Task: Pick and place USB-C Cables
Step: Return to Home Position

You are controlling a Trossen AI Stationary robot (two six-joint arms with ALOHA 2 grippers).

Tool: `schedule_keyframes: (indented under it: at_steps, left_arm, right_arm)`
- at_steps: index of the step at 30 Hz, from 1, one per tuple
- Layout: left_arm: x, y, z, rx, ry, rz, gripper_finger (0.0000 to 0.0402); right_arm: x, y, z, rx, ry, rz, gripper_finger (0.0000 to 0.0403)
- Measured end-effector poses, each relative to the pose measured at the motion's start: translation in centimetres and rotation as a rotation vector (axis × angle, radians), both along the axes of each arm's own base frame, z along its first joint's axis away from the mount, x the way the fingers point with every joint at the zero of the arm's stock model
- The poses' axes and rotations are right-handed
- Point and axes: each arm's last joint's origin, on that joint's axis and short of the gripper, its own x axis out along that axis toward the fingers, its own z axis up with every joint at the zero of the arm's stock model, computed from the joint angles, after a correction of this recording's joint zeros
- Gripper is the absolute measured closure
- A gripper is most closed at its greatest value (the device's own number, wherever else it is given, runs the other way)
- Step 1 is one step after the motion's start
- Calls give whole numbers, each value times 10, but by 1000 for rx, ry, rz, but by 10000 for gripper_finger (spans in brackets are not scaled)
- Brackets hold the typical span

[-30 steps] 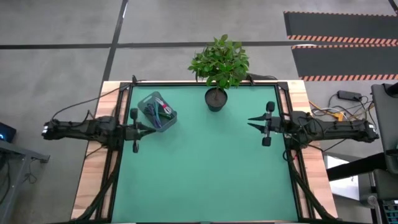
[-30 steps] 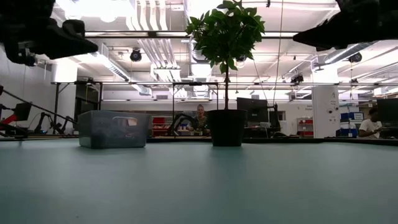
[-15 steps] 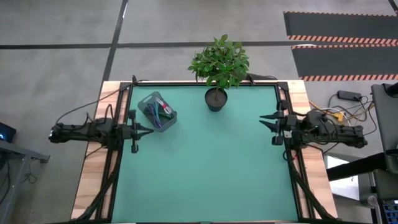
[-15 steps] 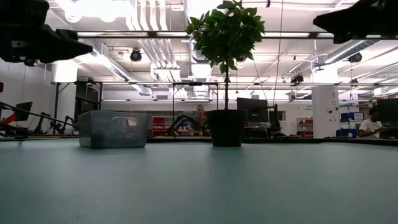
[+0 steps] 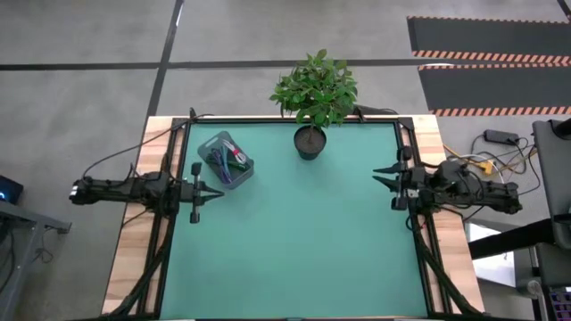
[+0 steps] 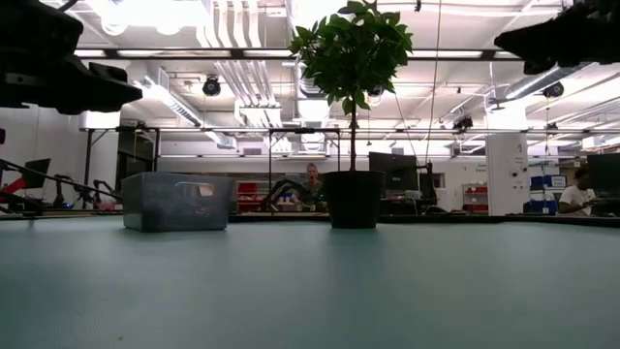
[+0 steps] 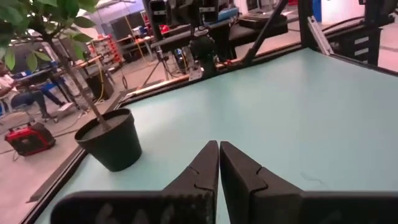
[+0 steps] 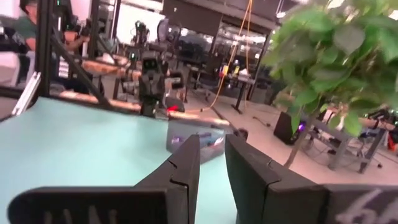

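The USB-C cables (image 5: 228, 160) lie bundled inside a small grey basket (image 5: 212, 148) near the table's far left; teal, green, red-and-white and dark strands show from above. The low view shows the basket (image 6: 176, 201) standing on the mat, and it appears between the fingers in the right wrist view (image 8: 208, 138). My left gripper (image 5: 221, 190) hovers shut above the mat, just on the near side of the basket; its own view (image 7: 219, 147) shows the tips together. My right gripper (image 5: 376, 175) hangs open over the right edge (image 8: 211, 142), far from the basket.
A potted plant (image 5: 310, 141) stands at the middle of the far edge, also visible as a dark pot (image 6: 352, 199) (image 7: 109, 142). The green mat (image 5: 303, 241) stretches bare between the arms. Black frame rails (image 5: 419, 232) run along the sides. People sit in the room behind.
My right arm has drawn back toward the table's right edge, its gripper now over the mat's right border. My left gripper has shifted a little toward the near edge, beside the basket. The basket and cables have stayed put.
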Motion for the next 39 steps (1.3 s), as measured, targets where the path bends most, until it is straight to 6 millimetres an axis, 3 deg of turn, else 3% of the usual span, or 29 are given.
schedule_keyframes:
  at_steps: [6,11,39]
  left_arm:
    - [5,-3,-3,-85,-97,-83,401]
    - [6,-5,-5,-105,-117,-131,401]
    - [8,-5,-7,-91,-96,-135,401]
  right_arm:
    - [8,0,-21,15,16,2,335]
    - [18,-1,-55,41,29,2,335]
    - [19,-2,-56,132,31,-27,335]
